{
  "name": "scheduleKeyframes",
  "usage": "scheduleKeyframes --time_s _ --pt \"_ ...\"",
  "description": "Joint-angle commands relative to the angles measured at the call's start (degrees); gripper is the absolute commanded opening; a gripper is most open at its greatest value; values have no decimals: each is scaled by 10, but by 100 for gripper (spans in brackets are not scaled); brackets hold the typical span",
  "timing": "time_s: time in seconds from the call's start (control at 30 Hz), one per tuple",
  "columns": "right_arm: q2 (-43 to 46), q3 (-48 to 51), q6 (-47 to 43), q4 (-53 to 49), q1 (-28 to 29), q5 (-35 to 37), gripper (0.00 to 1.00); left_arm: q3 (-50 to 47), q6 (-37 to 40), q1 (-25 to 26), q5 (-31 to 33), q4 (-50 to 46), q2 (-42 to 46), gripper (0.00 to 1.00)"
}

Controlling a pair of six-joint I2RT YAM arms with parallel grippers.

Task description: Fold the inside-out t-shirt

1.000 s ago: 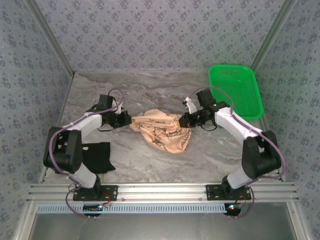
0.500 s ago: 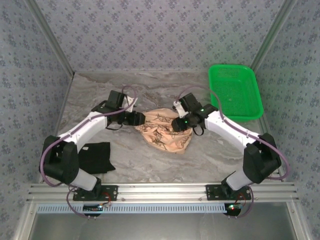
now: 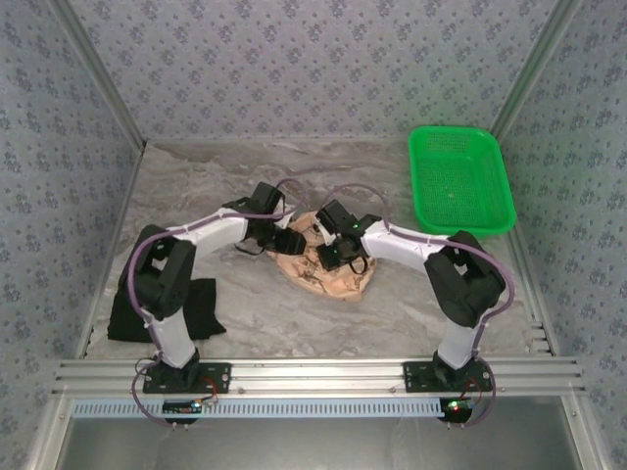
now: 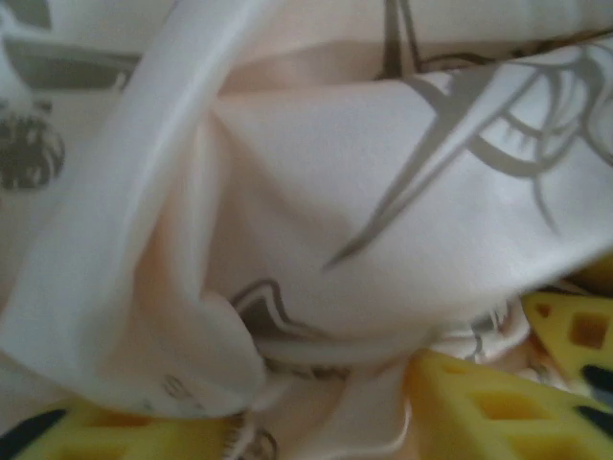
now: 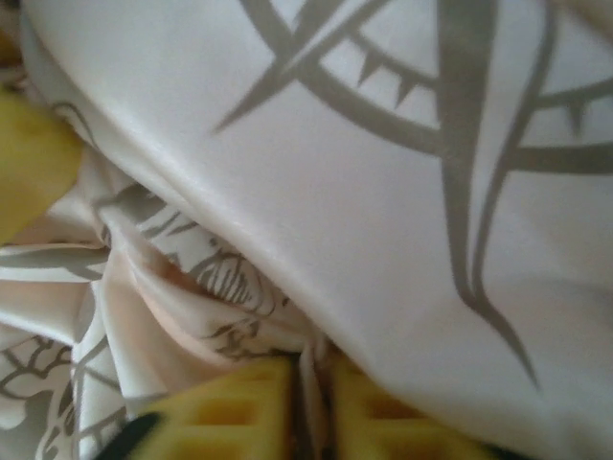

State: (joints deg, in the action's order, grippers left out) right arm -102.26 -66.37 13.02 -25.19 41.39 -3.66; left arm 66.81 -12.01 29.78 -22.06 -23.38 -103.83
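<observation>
The inside-out t-shirt [image 3: 333, 277] lies crumpled in a small heap at the middle of the table, peach-tan with dark compass drawings. My left gripper [image 3: 292, 241] is pushed into the heap's left edge. In the left wrist view this gripper [image 4: 316, 417] stands open, its yellow fingers [image 4: 498, 402] apart with bunched t-shirt [image 4: 383, 192] cloth lying between them. My right gripper [image 3: 333, 257] sits on top of the heap. In the right wrist view that gripper [image 5: 308, 388] is shut, pinching a thin fold of the t-shirt [image 5: 383, 172] between its yellow fingers [image 5: 230, 407].
A plain black folded garment [image 3: 186, 304] lies at the near left, beside the left arm's base. A green basket [image 3: 460, 181] stands at the back right. The marbled table [image 3: 411, 304] is walled on three sides.
Both arms have swung inward onto the shirt, bunching it into a smaller heap. The left gripper has opened. The right gripper opened, then closed on a fold.
</observation>
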Motion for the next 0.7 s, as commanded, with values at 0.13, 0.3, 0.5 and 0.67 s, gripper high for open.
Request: scheduleKeyframes --time_s 0.13,0.3,0.5,0.67 --pt "115 -11 -93 -13 -44 -100 0 19 5 -87 -129 10 53 0" --pt "176 -10 -101 -144 -137 -109 0 -14 -33 -153 -172 0 167 0" --pt "154 65 -81 -176 -181 -32 5 -127 -124 -201 -243 55 151 3" --pt "138 48 -70 -164 -139 13 31 -132 -124 -176 -213 33 138 33"
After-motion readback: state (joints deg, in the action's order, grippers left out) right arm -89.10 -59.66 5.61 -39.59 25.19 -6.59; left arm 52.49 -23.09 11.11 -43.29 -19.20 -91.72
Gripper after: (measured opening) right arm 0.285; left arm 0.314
